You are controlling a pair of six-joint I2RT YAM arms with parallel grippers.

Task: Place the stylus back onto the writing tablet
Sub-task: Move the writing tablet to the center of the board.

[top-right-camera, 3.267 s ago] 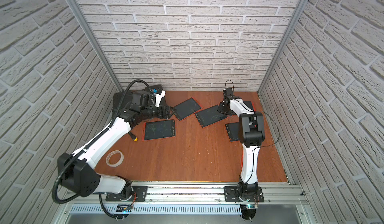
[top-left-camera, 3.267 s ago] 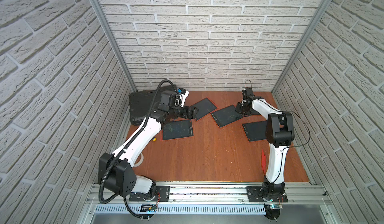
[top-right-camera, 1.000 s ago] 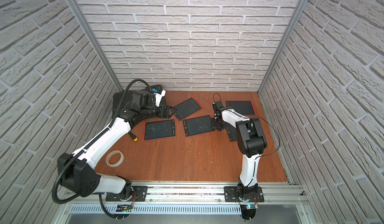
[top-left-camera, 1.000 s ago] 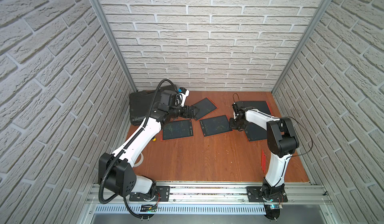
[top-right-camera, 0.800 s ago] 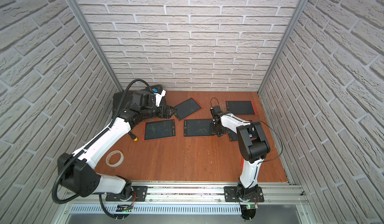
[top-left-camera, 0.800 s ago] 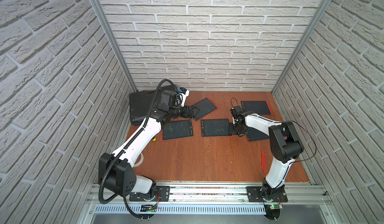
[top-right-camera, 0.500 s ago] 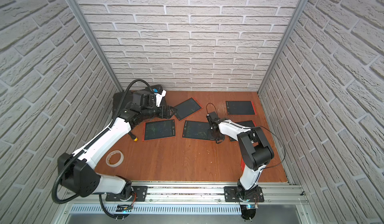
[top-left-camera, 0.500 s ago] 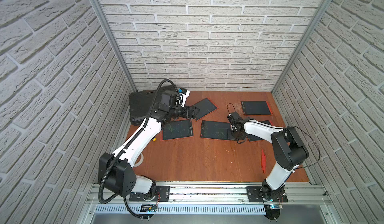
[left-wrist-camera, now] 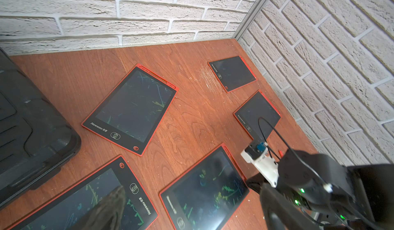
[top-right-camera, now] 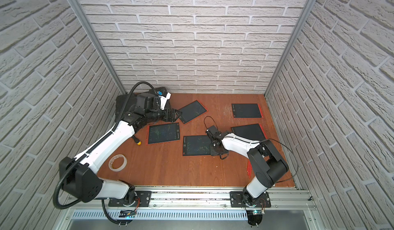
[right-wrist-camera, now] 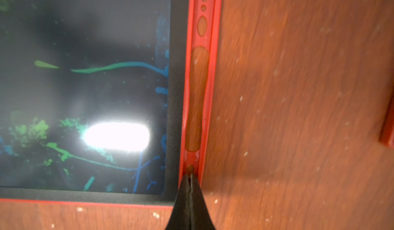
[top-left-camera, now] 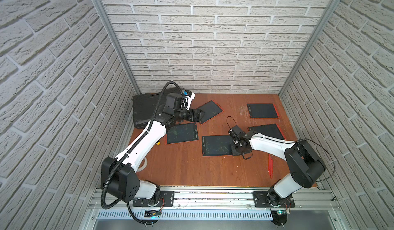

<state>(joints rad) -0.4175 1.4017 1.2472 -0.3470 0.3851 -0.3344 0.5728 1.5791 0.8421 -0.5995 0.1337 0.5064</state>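
Right claw (right-wrist-camera: 190, 181), pinched shut and empty, touches the red edge of a writing tablet (right-wrist-camera: 85, 79); left claw (top-left-camera: 198, 117) hovers spread wide, empty, above the tabletop (top-left-camera: 191, 171).

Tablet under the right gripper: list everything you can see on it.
The tablet lies flat on the wooden table, near its middle. Black bezel, thin red plastic frame, dark glossy screen with green and blue scribbles. The red stylus slot along one edge is empty. The right gripper, fingers shut, meets that slot's end; nothing else touches it.

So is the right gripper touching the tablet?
Touching. The right wrist view shows the right gripper, shut, tip planted in the red groove of the tablet, no gap.
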